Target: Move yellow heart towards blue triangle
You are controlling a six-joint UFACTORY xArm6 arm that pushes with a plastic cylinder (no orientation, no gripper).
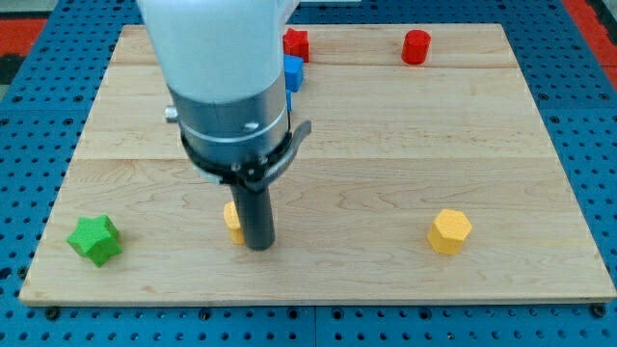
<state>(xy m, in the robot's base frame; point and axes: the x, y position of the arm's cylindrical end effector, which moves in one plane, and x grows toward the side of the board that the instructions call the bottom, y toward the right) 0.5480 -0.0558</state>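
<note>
Two yellow blocks show: a hexagon (449, 231) and one (231, 218) mostly hidden (shape unclear). Two red blocks: a cylinder (415, 46) and another (296, 43). One green star (95, 239). One blue block (293, 73), partly covered.

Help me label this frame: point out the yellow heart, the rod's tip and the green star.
yellow heart (231, 219): camera view, its visible left edge beside the rod.
my tip (258, 246): camera view, the rod's very end.
green star (95, 239): camera view, its middle.
</note>
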